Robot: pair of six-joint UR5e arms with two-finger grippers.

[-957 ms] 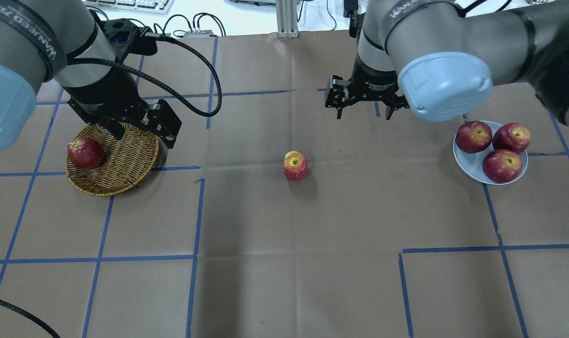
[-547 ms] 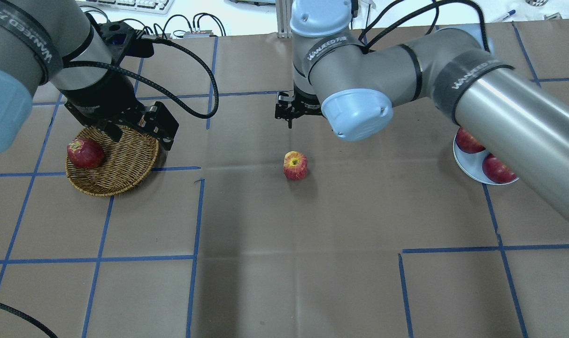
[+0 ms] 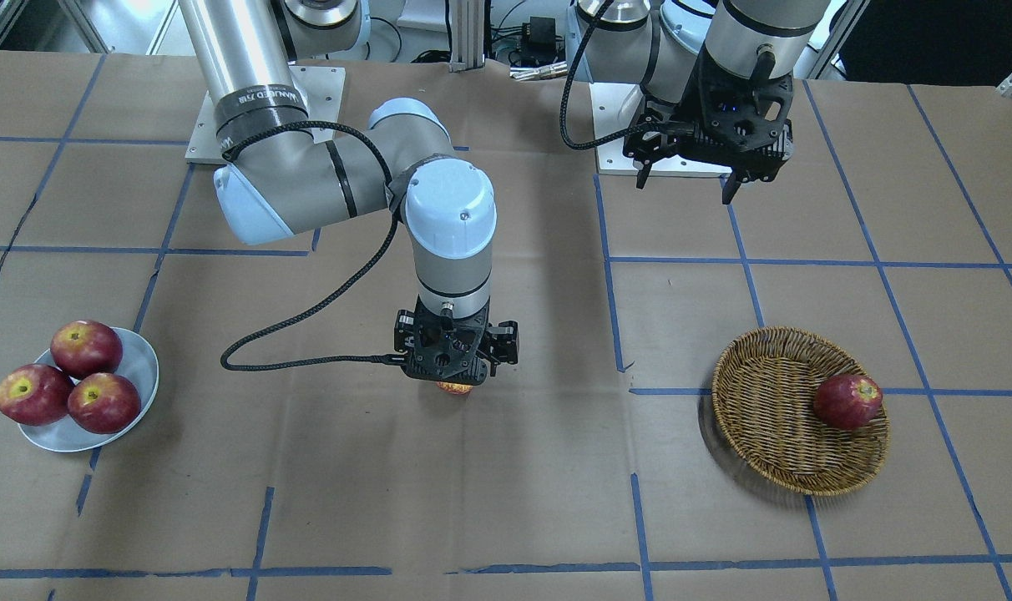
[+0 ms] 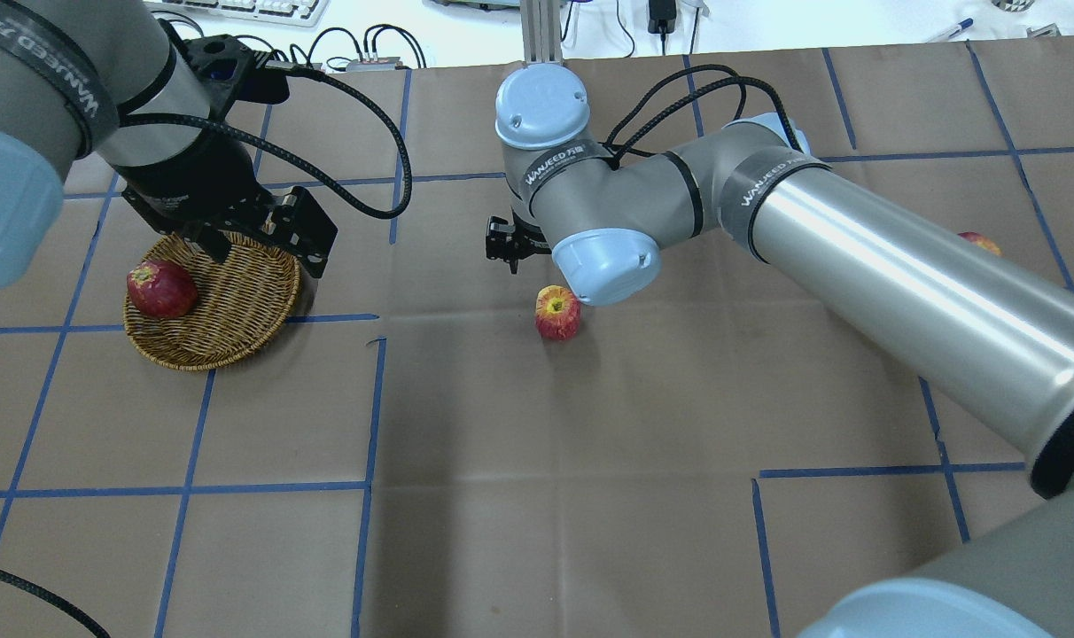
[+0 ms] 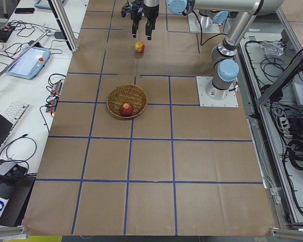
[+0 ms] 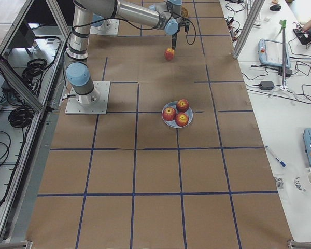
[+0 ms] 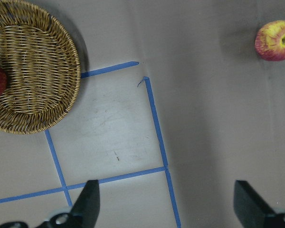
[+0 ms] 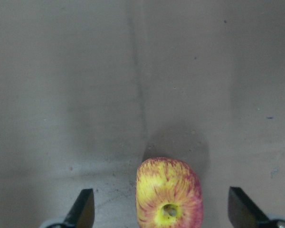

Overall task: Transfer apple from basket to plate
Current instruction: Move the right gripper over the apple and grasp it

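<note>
The yellow-streaked red apple (image 4: 557, 312) stands on the brown table paper at the middle, outside the wicker basket (image 4: 236, 310). It also shows in the right wrist view (image 8: 168, 192) and the front view (image 3: 454, 387). My right gripper (image 3: 454, 367) hangs open just above it, with the fingers (image 8: 83, 211) spread to either side and not touching. My left gripper (image 4: 253, 244) is open and empty high over the bare table beside the basket. The white plate (image 3: 143, 367) is at the table's right end; in the overhead view my right arm hides it.
A darker red apple (image 4: 160, 288) lies at the basket's left side. Three darker red apples (image 3: 76, 376) fill most of the plate. Blue tape lines (image 4: 373, 399) grid the paper. My right arm (image 4: 856, 257) stretches across the table's right half.
My right arm has swung from near the plate leftward to the middle, and its open gripper now hangs over the streaked apple. The left arm and the apples have stayed put.
</note>
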